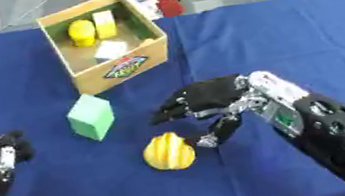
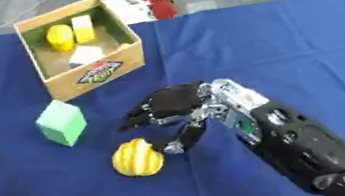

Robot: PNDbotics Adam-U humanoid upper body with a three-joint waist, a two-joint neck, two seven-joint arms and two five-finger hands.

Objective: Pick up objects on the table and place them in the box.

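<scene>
My right robot hand [image 1: 208,101] hangs low over the blue desk [image 1: 290,38], fingers spread and relaxed, holding nothing — its thumb tip is just beside the yellow striped object [image 1: 169,152], though I cannot tell if they touch. My left robot hand [image 1: 4,152] sits idle near the lower left corner, fingers up and relaxed. To the left of the right robot hand, a green block [image 1: 91,117] stands tilted on the desk, near the yellow striped object but apart from it. Farther back sits the wooden box [image 1: 122,70] with a coloured label on its front — inside I see a yellow round piece [image 1: 82,32], a yellow block [image 1: 104,23] and a pale block [image 1: 111,49].
</scene>
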